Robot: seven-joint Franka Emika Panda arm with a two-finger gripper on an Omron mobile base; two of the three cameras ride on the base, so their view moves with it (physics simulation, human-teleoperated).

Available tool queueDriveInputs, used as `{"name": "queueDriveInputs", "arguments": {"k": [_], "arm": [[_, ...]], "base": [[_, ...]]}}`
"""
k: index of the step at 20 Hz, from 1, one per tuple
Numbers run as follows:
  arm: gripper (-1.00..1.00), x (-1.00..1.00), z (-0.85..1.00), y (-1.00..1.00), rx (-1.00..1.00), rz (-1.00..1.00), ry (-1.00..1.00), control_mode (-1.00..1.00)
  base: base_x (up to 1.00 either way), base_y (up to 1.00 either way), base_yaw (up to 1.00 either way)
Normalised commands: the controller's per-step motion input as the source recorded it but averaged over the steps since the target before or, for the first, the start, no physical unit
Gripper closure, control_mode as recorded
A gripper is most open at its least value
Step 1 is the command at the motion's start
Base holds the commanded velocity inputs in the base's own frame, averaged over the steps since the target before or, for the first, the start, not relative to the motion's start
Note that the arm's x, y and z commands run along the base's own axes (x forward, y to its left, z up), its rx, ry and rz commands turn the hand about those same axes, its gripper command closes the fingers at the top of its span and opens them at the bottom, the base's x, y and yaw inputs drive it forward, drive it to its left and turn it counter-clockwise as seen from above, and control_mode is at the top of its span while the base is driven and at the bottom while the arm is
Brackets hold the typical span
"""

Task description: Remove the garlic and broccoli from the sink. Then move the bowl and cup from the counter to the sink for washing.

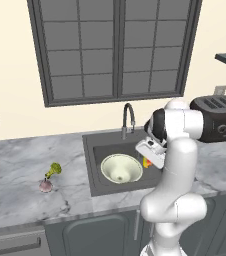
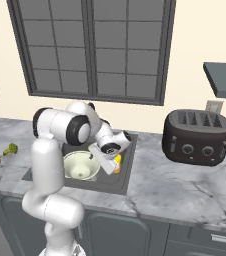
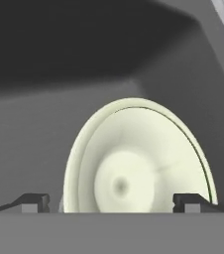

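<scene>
The bowl (image 1: 121, 168) lies inside the sink (image 1: 96, 165), toward its middle, open side up. The cup (image 1: 146, 162) is also in the sink, just beside the bowl on the side nearer the toaster (image 2: 197, 137), partly hidden by the arm's wrist in both base views. The garlic (image 1: 45, 186) and the broccoli (image 1: 53, 170) rest on the counter (image 1: 20, 175), well apart from the sink on its far-left side, close to each other. The claw (image 3: 111, 202) stands open, empty, its 2 finger tips spread wide to either side of the bowl's rim in the hand view; it hangs low over the basin. The tap (image 1: 128, 119) rises behind the sink below the window (image 1: 115, 47).
</scene>
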Motion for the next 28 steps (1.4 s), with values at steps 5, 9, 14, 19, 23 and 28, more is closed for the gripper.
{"name": "queueDriveInputs", "arguments": {"k": [5, 9, 14, 19, 23, 28], "arm": [[-1.0, -0.1, 0.3, -0.06, 0.0, 0.04, 0.0, -1.0], [-1.0, -0.11, 0.22, -0.17, 0.0, 0.04, 0.0, -1.0], [-1.0, -0.15, 0.25, -0.14, 0.0, 0.04, 0.0, -1.0], [-1.0, -0.19, 0.3, 0.0, 0.0, 0.01, -0.01, -1.0], [-1.0, -0.19, 0.31, 0.0, 0.0, 0.01, 0.0, -1.0], [-1.0, -0.21, 0.34, -0.01, 0.0, 0.01, 0.0, -1.0]], "base": [[0.0, 0.0, 0.0], [0.0, 0.0, 0.0], [0.0, 0.0, 0.0], [0.0, 0.0, 0.0], [0.0, 0.0, 0.0], [0.0, 0.0, 0.0]]}}
